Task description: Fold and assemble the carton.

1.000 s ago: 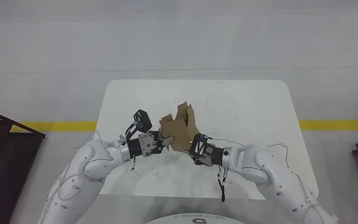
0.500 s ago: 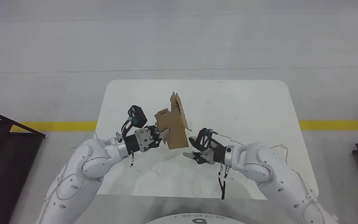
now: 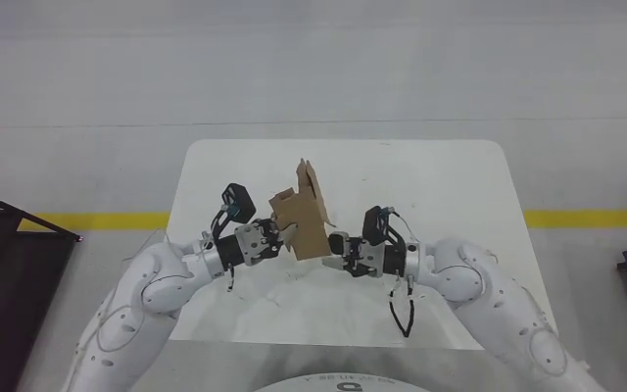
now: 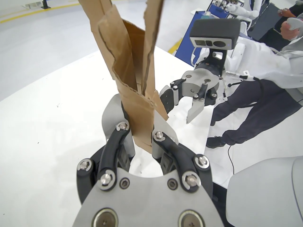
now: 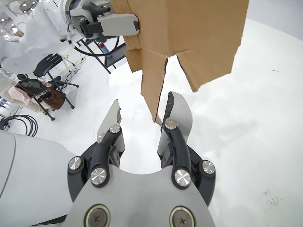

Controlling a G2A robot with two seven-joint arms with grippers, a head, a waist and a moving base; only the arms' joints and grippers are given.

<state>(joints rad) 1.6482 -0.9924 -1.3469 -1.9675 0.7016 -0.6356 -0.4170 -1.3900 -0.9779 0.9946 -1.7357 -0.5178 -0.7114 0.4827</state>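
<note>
The white bench point(image 3: 441, 186) lies under both arms. Over its middle the brown carton point(image 3: 306, 220) is held raised and roughly upright, part-flattened, flaps hanging loose, probably so the lower flaps stay free to be folded. The left hand point(image 4: 142, 128) is clenched on the carton's edge — the anchor, by my reading. The right hand point(image 5: 144, 105) is released, fingers spread, with one hanging flap between them — likely placed to take that flap.

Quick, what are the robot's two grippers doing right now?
Left gripper: closed, holding the carton.
Right gripper: open, holding nothing, close to the carton.
</note>
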